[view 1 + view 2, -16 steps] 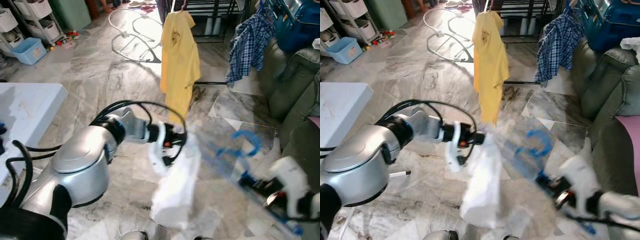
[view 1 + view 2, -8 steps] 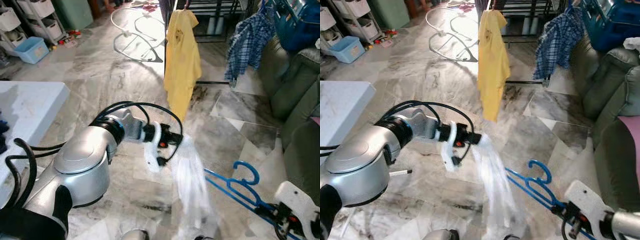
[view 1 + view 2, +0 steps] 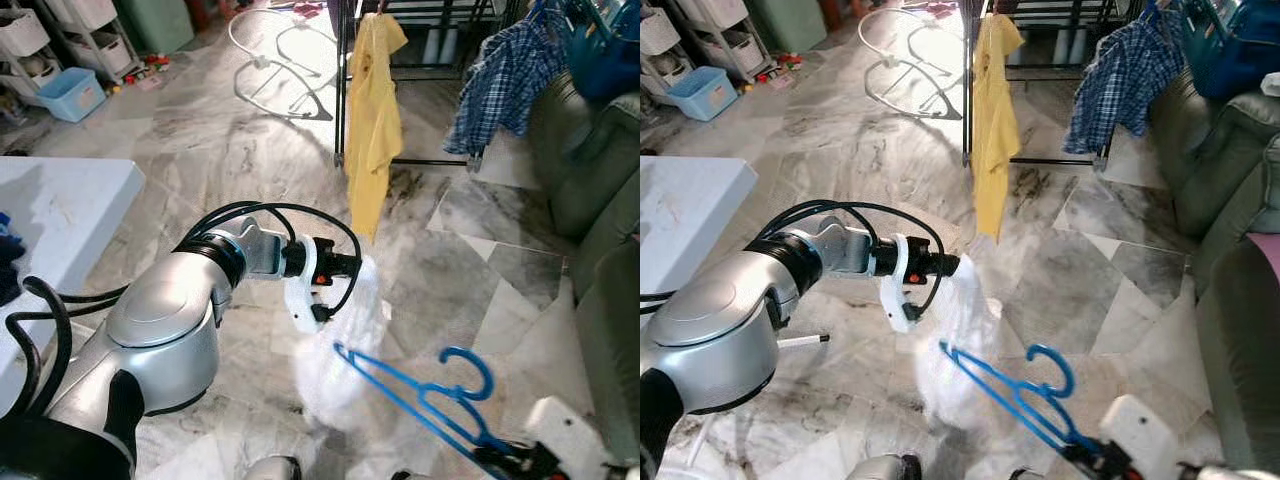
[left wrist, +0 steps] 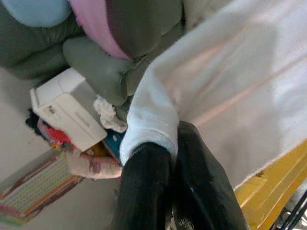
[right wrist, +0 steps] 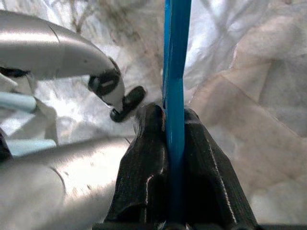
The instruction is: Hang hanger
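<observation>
My left gripper is held out in front of me, shut on the top edge of a white garment that hangs down over the floor. In the left wrist view its black fingers pinch a fold of the white cloth. Low on the right, my right gripper is shut on a blue plastic hanger. The hanger's long arm reaches up and left against the garment, with its hook pointing up. The right wrist view shows the gripper clamped on the blue hanger bar.
A black clothes rack stands ahead with a yellow shirt hanging on it and a blue plaid shirt further right. A dark green sofa runs along the right. A white table is at the left.
The right gripper has brought the blue hanger left and slightly down, so its arm now lies against the white garment. The garment has swung and now hangs bunched under the left gripper.
</observation>
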You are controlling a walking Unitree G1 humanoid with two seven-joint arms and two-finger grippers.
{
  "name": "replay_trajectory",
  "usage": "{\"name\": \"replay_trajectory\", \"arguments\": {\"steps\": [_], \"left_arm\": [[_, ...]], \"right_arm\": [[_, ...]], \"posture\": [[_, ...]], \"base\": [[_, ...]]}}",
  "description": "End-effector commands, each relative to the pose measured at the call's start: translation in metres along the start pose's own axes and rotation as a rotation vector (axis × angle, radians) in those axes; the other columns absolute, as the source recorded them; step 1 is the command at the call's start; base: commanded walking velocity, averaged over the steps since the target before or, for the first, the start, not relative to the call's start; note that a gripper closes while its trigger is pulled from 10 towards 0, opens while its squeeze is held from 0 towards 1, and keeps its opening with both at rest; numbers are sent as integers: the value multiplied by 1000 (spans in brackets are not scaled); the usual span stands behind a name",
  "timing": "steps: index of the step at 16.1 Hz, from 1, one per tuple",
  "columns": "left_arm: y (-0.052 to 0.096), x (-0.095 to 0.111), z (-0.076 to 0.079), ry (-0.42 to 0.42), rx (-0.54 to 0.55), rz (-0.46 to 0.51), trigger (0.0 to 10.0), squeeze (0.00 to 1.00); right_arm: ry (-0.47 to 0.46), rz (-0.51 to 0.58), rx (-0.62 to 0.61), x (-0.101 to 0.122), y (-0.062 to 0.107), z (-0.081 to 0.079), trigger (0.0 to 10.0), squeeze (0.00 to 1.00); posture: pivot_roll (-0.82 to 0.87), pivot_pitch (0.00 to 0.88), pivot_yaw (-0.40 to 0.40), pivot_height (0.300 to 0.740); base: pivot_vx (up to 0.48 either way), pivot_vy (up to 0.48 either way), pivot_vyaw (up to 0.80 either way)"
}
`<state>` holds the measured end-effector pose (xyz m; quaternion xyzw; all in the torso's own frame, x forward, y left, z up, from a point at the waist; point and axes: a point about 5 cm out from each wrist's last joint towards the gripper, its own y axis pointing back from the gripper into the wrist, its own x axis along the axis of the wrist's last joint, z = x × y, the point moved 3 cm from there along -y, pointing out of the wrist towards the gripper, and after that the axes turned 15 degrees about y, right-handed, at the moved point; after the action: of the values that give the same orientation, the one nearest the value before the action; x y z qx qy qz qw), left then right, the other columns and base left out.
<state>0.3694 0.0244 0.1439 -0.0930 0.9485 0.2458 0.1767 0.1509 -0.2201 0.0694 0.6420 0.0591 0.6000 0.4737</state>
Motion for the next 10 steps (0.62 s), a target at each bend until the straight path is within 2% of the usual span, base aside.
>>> {"name": "replay_trajectory", "arguments": {"steps": [1, 3, 6, 8, 10], "left_arm": [[0, -9, -20, -13, 84, -14, 10000, 0], [0, -8, -22, -21, 97, 9, 10000, 0], [5, -9, -15, -39, 64, 5, 10000, 0], [7, -8, -9, -23, 48, -5, 10000, 0], [7, -3, -4, -14, 43, 18, 10000, 0]], "right_arm": [[2, 35, 14, 10, -9, -9, 10000, 0], [-2, 48, 6, 12, -13, -12, 10000, 0], [-3, -33, -94, -2, 14, 0, 10000, 0], [-14, -136, -211, -20, 34, 14, 10000, 0], [-30, -193, -257, -31, 44, 17, 10000, 0]], "posture": [[-37, 157, 121, 740], [-30, 158, 120, 740], [-23, 165, 120, 740], [-28, 168, 120, 740], [-33, 170, 120, 740]], "base": [[0, 0, 0], [0, 0, 0], [0, 0, 0], [0, 0, 0], [0, 0, 0]]}}
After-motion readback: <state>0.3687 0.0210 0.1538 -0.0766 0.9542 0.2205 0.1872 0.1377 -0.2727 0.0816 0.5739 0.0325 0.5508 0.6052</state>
